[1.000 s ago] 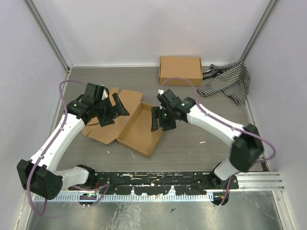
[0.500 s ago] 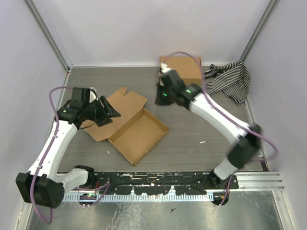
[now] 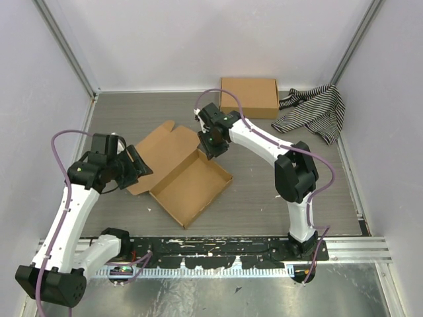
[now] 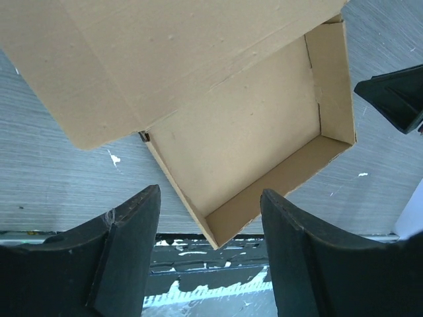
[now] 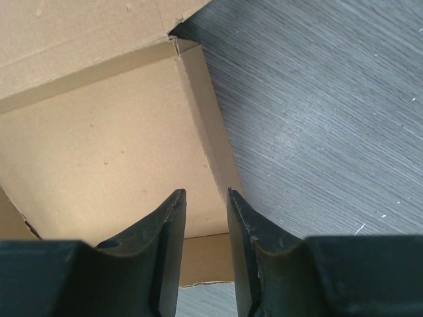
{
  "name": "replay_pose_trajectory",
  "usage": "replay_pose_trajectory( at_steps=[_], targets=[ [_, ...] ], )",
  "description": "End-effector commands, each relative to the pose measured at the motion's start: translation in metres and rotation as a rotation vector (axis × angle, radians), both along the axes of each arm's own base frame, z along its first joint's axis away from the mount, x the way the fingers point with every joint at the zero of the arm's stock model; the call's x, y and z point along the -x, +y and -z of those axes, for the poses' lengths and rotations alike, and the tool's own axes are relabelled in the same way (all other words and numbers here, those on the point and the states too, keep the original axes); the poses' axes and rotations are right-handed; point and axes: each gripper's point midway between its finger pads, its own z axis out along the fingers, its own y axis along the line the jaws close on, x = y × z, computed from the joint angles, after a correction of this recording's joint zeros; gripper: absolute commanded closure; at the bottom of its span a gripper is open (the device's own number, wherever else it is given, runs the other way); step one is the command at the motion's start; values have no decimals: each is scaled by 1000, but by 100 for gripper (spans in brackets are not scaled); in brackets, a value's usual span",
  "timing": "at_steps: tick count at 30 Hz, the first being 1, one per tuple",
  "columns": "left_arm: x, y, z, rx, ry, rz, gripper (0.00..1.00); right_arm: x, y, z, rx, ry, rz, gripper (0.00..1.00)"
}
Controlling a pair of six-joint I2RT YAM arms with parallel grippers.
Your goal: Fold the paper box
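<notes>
My left pincer [image 4: 210, 195] stands wide and empty just beside the paper box [image 3: 188, 177] on the table [image 3: 251, 198]. My right pincer [image 5: 205, 193], barely parted, hangs over the box's wall; I cannot tell if it grips.

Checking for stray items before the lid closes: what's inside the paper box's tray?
Only bare cardboard floor and walls show inside the paper box. From above, the right gripper covers the far corner; what lies under the box cannot be seen.

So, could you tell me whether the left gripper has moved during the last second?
Yes. The left gripper has drawn back toward the near left, farther from the closed cardboard box at the back wall, which stayed put.
</notes>
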Motion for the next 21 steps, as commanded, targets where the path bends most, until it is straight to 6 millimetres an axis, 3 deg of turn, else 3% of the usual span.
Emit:
replay_pose_trajectory(
  at_steps=[1, 14, 16, 19, 21],
  targets=[
    [6, 4, 9, 4, 26, -52, 32, 4, 5, -12, -29, -12, -67, 62],
    [12, 8, 9, -25, 53, -42, 30, -9, 15, 23, 16, 32, -58, 64],
    [12, 10, 10, -32, 56, -48, 30, -13, 13, 30, 39, 34, -28, 69],
    [10, 13, 14, -51, 73, -67, 30, -18, 7, 32, 59, 15, 47, 87],
    [5, 14, 18, -63, 85, -72, 29, -18, 4, 30, 55, 11, 96, 93]
  ],
)
